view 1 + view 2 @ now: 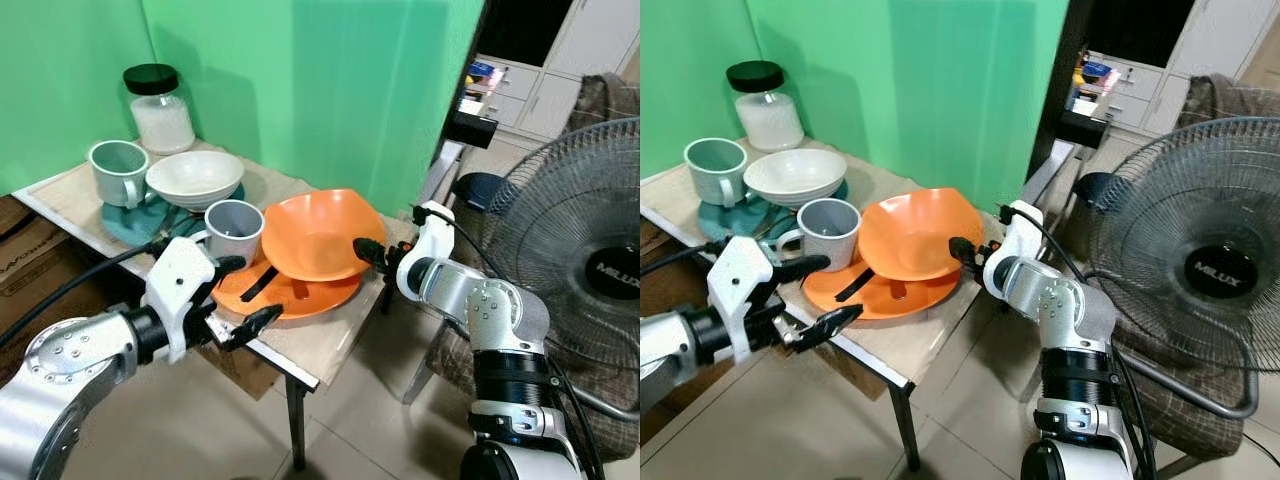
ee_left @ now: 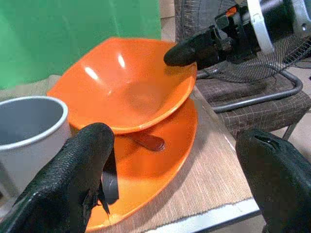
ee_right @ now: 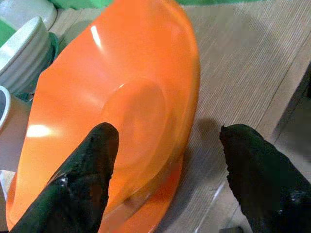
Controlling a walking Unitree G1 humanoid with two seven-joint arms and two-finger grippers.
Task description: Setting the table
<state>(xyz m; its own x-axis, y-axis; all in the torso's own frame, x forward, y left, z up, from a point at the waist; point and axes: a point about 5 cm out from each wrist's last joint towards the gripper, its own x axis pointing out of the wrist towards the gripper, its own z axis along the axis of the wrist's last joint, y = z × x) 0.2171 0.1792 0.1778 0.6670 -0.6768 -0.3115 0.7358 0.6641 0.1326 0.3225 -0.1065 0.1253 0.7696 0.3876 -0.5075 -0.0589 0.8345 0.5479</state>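
orange bowl [image 1: 322,234] tilted on orange plate [image 1: 290,290] at near-right corner of wooden bench [image 1: 330,345], rim toward robot's right raised. right gripper [image 1: 372,252] at that raised rim, jaws spread: in right wrist view one finger [image 3: 87,179] over the inside of the bowl, the other [image 3: 257,174] outside over bare bench, rim between them, not yet pinched. so bowl wall already in the gap of the right jaws, lying straight ahead of them; right arm clearly nearer. left gripper [image 1: 243,296] at front edge of bench just before the plate, jaws spread and holding nothing, pointing across plate toward bowl. dark spoon-like utensil [image 2: 148,141] on plate, partly under bowl; exact kind hard to tell. grey mug [image 1: 233,230] just beside bowl on robot's left, touching or nearly. further back: white bowl [image 1: 195,177], green mug [image 1: 120,170], lidded glass jar [image 1: 160,108], teal plate [image 1: 135,225] under them. standing fan [image 1: 580,240] off to the right. judged step: closing right jaws on bowl rim to lift it off plate; risk of slip on thin slanted rim.
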